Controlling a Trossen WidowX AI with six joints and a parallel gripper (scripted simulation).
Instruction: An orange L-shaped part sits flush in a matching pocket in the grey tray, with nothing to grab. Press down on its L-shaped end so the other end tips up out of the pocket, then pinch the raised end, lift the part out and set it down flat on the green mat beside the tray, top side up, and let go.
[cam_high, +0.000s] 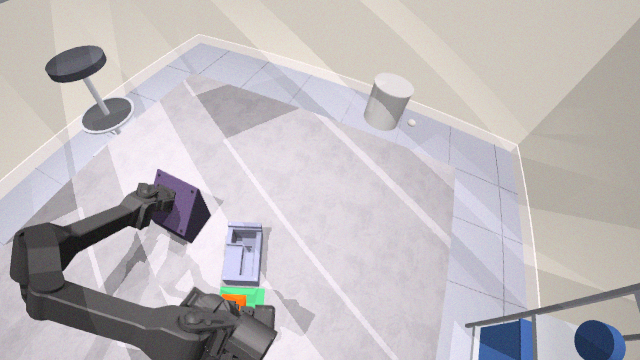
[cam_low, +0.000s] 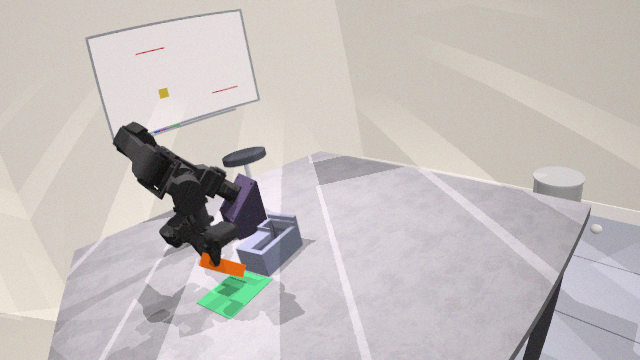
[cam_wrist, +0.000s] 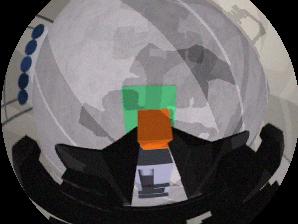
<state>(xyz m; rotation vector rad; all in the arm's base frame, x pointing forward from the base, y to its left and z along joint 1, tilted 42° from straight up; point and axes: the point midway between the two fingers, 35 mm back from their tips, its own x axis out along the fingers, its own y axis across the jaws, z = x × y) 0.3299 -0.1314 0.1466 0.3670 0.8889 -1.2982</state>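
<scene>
The orange part (cam_high: 234, 300) (cam_low: 230, 268) (cam_wrist: 155, 124) is held in the air above the green mat (cam_high: 258, 298) (cam_low: 259, 283) (cam_wrist: 167, 90). In the exterior view it shows as a slab, slanting down to the right, with a gap below it. My gripper (cam_low: 215, 262) (cam_wrist: 152, 129) is shut on it, one finger on each side. In the top view the wrist hides the fingertips and part of the orange part. The grey tray (cam_high: 233, 265) (cam_low: 254, 261) (cam_wrist: 161, 171) stands beside the mat, and its pocket is empty. The part's L-shaped outline cannot be made out.
A purple wedge-shaped block (cam_high: 177, 205) (cam_low: 256, 207) stands behind the tray, against a dark part of the arm. The tray's raised walls border the mat's far side. The table's right edge (cam_low: 560, 274) shows in the exterior view, far from the mat.
</scene>
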